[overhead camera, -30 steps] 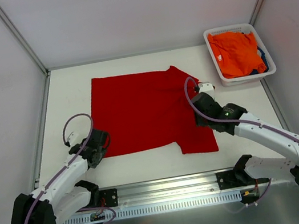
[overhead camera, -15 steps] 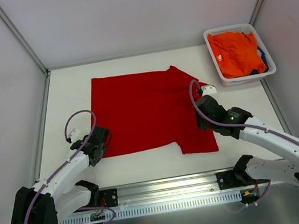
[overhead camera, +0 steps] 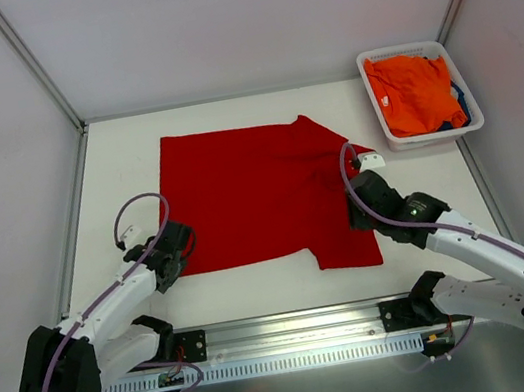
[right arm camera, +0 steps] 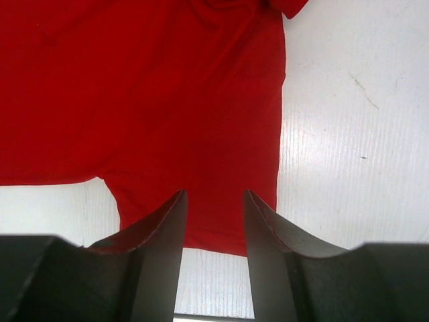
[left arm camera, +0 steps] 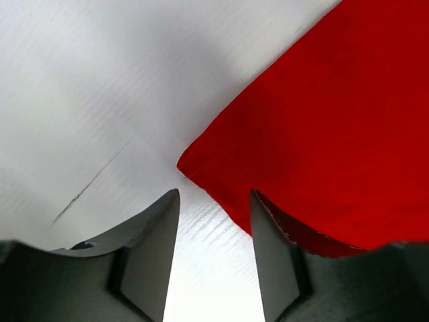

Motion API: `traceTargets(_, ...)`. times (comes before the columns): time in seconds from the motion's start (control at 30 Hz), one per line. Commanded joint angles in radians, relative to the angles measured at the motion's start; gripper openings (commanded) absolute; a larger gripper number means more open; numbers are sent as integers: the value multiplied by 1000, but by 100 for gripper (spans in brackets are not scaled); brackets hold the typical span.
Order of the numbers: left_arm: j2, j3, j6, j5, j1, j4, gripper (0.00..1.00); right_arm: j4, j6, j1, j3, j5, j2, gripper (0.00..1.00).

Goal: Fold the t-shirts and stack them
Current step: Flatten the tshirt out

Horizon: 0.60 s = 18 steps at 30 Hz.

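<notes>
A bright red t-shirt [overhead camera: 252, 198] lies spread flat on the white table. My left gripper [overhead camera: 174, 249] is at its near left corner. In the left wrist view the gripper [left arm camera: 214, 201] is open, and that corner [left arm camera: 335, 134] lies just ahead of it and against the right finger. My right gripper [overhead camera: 359, 211] is over the near right sleeve. In the right wrist view it [right arm camera: 214, 198] is open and empty above the sleeve [right arm camera: 134, 87]. A bright orange t-shirt [overhead camera: 412, 93] lies in the basket, with a bit of dark blue cloth [overhead camera: 461, 106] beside it.
The white plastic basket [overhead camera: 367, 64] stands at the back right of the table. A metal rail [overhead camera: 297, 337] runs along the near edge between the arm bases. Side walls close in the table at left and right.
My right gripper has moved a little toward the near right, over the sleeve. My left gripper has opened slightly at the shirt's corner. The shirt has not moved.
</notes>
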<state>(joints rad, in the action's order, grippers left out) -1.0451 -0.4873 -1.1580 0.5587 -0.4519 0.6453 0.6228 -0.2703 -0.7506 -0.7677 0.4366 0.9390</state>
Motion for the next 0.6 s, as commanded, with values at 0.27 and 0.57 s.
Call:
traceTargets(0.27,20,-20,-14,12,-1,71,44,15,-33,-4,5,-15,-26,42)
traceTargets(0.57,-108,-25,-77,-37,-1,65,39,60,-37,-4,-4,-22,-110,42)
